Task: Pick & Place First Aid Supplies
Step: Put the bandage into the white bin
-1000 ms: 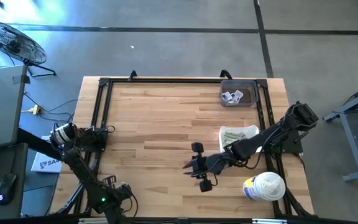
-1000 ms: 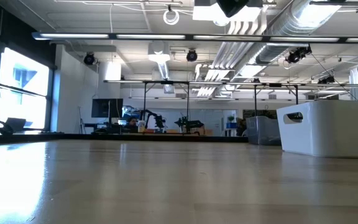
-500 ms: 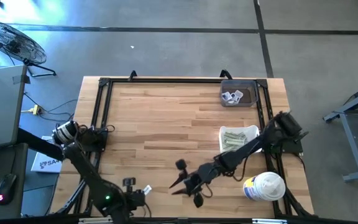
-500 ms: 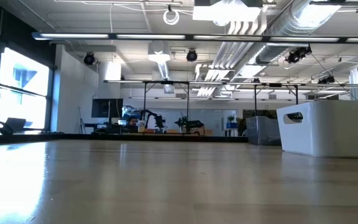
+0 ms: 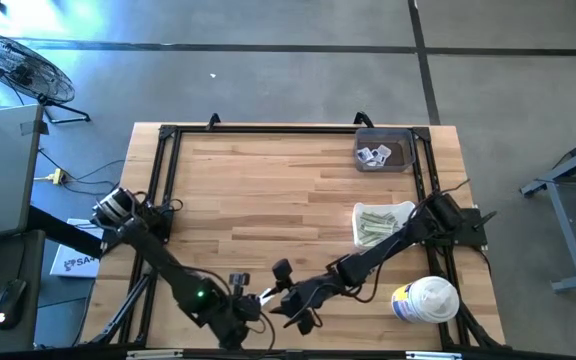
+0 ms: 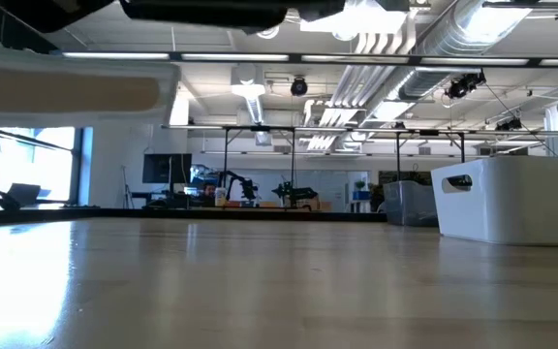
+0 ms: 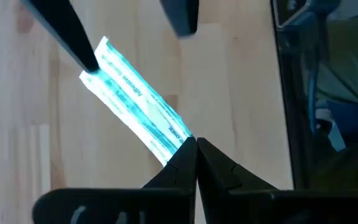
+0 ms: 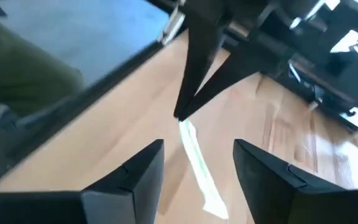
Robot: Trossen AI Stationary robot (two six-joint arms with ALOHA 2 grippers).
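At the left, your left gripper (image 5: 252, 303) reaches low across the near edge of the light wooden slatted table (image 5: 268, 190), and its two dark fingers are pressed together on one end of a narrow pale greenish-white strip wrapper (image 7: 137, 107); in the left wrist view you can see the fingertips pinching that end while the rest of the strip juts out ahead of them, clear of the wood. Look just to the right and you meet your right gripper (image 5: 280, 305), nose to nose with the left one, its fingers spread wide with the strip's free end lying between them, not yet touched as far as I can tell. That is the relation the coming move seems to turn on: the strip's long axis runs roughly left to right, from the left gripper's pinch straight into the right gripper's gap, so you appear to be set for a handover. The right arm is the nearer one to the bins. Farther right, the white open tray holding more strip wrappers (image 5: 382, 222) sits near the table's right edge, with the large white round tub (image 5: 426, 300) nearer and the small dark tray of square white sachets (image 5: 384, 152) at the far right corner.
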